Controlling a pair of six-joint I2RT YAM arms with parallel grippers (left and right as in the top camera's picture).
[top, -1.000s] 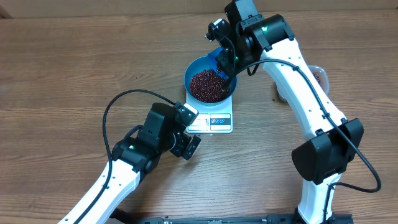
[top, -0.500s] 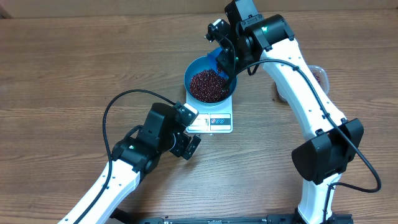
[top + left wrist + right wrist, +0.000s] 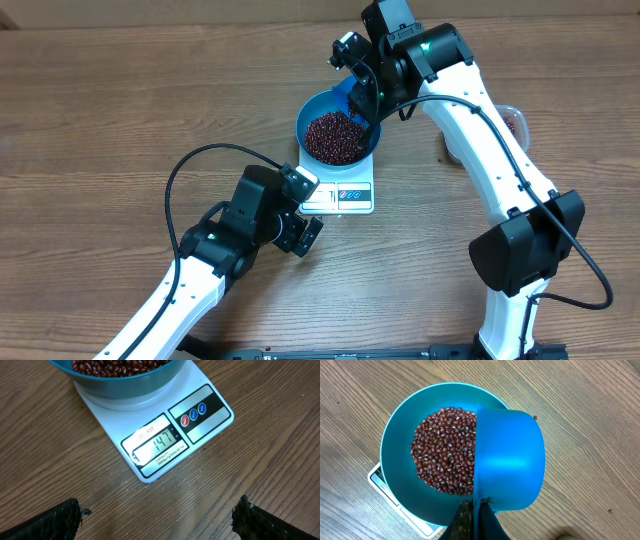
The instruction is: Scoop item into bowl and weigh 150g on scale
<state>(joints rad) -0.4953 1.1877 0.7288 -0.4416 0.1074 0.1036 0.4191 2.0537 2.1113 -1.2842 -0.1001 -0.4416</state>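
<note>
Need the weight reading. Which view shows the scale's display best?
Left wrist: the flat white square kitchen scale is close, display reading 147. Overhead shows it small, digits illegible; right wrist shows only a corner beneath the round blue bowl.

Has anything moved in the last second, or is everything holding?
Nothing has visibly changed. The right gripper stays shut on the blue scoop, tipped over the bowl. The beans are heaped as before, and the left gripper stays open just short of the scale.
</note>
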